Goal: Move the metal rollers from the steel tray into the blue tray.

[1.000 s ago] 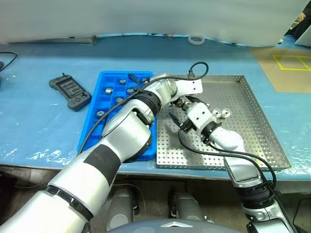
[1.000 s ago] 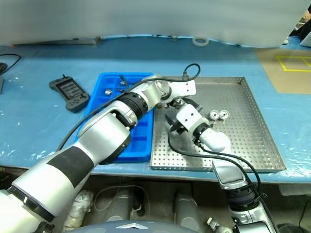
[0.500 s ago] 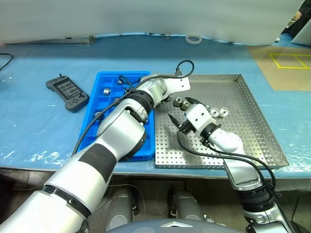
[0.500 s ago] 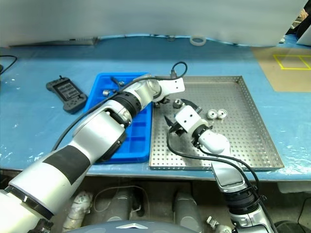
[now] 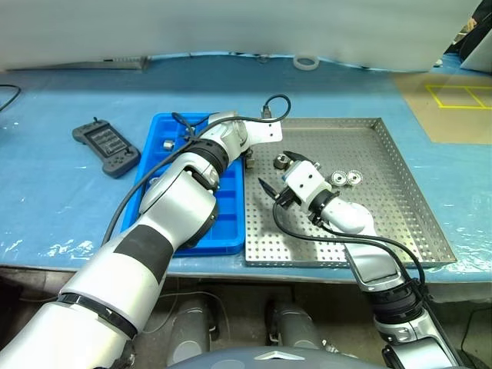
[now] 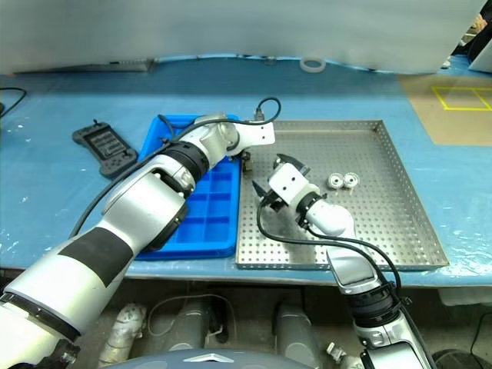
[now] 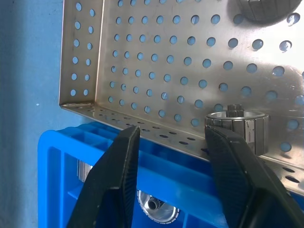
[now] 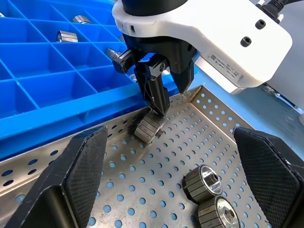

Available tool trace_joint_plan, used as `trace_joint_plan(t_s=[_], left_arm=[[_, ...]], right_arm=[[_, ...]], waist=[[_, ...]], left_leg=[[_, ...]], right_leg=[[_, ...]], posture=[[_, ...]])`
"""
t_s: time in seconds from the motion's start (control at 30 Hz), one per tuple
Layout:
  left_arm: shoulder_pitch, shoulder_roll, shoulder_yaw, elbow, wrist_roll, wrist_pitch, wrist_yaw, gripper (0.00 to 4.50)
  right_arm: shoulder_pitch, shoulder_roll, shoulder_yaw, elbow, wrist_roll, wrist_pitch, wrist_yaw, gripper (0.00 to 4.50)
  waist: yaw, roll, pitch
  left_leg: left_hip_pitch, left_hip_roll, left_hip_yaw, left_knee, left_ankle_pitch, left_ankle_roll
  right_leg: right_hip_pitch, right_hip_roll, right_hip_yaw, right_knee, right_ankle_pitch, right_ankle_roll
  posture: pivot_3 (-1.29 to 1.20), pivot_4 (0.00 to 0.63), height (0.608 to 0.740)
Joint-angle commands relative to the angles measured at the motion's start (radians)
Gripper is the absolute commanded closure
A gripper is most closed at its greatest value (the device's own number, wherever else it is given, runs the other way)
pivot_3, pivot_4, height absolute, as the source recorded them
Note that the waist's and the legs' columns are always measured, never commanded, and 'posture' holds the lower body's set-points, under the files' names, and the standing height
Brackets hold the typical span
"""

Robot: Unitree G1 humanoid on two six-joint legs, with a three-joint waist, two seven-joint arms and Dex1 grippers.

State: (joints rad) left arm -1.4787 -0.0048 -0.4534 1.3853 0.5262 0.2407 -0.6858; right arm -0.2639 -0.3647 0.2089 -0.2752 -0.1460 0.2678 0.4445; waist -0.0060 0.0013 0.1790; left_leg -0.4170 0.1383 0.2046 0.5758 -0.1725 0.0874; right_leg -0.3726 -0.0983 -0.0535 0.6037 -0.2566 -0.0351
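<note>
A blue plastic sheet (image 5: 61, 200) is covering the tabletop, with a pale wall running along its far edge and a white tape ring (image 5: 308, 61) lying close to that edge. A dark handheld controller (image 5: 106, 146) is sitting toward the tabletop's left side. The blue tray (image 5: 154, 184) and the steel tray (image 5: 400, 192) are lying side by side, long edges touching, in the middle.

The left gripper (image 8: 164, 97) is hanging over the steel tray's far left corner, right at the seam with the blue tray. Its fingers (image 7: 118, 180) are standing partly apart and gripping nothing; one fingertip is resting on or just above a metal roller (image 8: 148, 127) lying against the steel tray's left rim. In the left wrist view the same roller (image 7: 237, 130) is sitting beside the fingers, not between them.

The right gripper (image 5: 277, 175) is hovering over the steel tray's left half, jaws spread wide and empty. More rollers (image 5: 344, 177) are lying in a pair near the tray's middle, and several are sitting in far compartments of the blue tray (image 8: 66, 36).
</note>
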Motion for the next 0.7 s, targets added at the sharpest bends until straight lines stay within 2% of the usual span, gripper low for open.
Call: trace_joint_plan(t_s=[0.03,0.2,0.33,0.57,0.7], left_arm=[[0.014,-0.026,0.032,-0.001,-0.021,0.025,-0.015,2.22],[-0.008,-0.064,0.086,-0.007,-0.059,0.048,-0.002,2.22],[-0.007,-0.062,0.075,-0.006,-0.039,0.032,0.013,2.22],[0.012,-0.062,0.058,-0.004,-0.027,0.027,-0.041,0.04],[0.021,-0.057,0.027,-0.007,-0.007,0.002,-0.118,0.04]], right_arm=[[0.004,-0.006,-0.012,-0.029,0.002,-0.021,0.000,0.03],[0.017,-0.006,-0.006,-0.036,-0.005,-0.018,-0.004,0.03],[0.016,-0.004,-0.006,-0.036,-0.010,-0.016,-0.006,0.03],[0.021,-0.005,-0.008,-0.031,-0.015,-0.021,-0.008,0.00],[0.015,-0.008,-0.006,-0.018,-0.017,-0.027,-0.005,0.00]], waist=[[0.001,0.000,0.000],[0.020,0.000,0.000],[0.021,0.000,0.000],[0.018,0.000,0.000],[0.018,0.000,0.000]], left_leg=[[0.000,0.000,0.000,0.000,0.000,0.000],[0.001,0.000,0.000,0.000,0.000,0.000],[0.000,-0.001,0.000,0.000,0.000,0.000],[-0.001,-0.001,0.000,-0.002,0.000,0.000],[-0.001,-0.001,0.000,-0.003,0.000,0.000]], right_leg=[[0.001,0.000,0.000,0.000,0.000,0.000],[0.001,0.000,0.000,-0.001,0.000,0.000],[0.001,-0.001,0.000,-0.001,0.000,0.000],[-0.001,-0.001,0.000,-0.002,0.000,0.000],[-0.002,-0.001,0.000,-0.002,0.000,0.000]], posture=[[-0.20,0.150,0.740],[-0.21,0.150,0.740],[-0.22,0.150,0.740],[-0.21,0.150,0.740],[-0.19,0.150,0.740]])
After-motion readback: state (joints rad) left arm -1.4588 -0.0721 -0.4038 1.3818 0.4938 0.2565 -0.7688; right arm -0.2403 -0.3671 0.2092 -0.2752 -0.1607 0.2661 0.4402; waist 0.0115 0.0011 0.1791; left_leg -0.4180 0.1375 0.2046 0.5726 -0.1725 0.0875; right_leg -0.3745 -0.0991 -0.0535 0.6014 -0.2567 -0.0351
